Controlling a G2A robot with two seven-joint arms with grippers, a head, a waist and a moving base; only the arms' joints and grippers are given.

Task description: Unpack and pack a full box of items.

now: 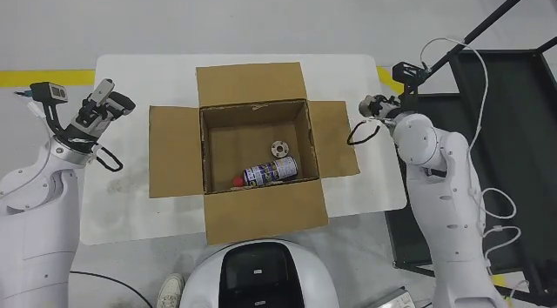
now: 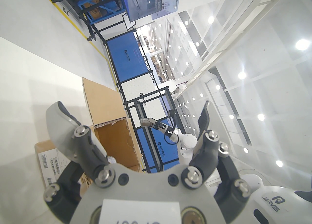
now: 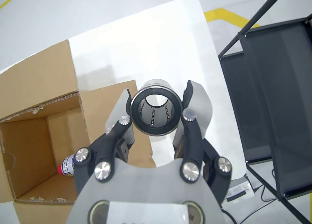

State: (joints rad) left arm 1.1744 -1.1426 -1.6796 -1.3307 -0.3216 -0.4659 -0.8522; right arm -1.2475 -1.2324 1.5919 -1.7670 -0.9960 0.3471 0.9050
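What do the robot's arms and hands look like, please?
The left arm and right arm have rounded white shells and black wrist cables. The left hand and right hand each have two curved grey fingers, black linkages and silver bolts.

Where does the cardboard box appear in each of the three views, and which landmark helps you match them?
Top view: the cardboard box stands mid-table on the white table, flaps spread open.
Left wrist view: the box is seen from the side, on the table.
Right wrist view: the box is seen at one open corner, on the table, with a spray can inside.
Shared landmark: the white table under the box.
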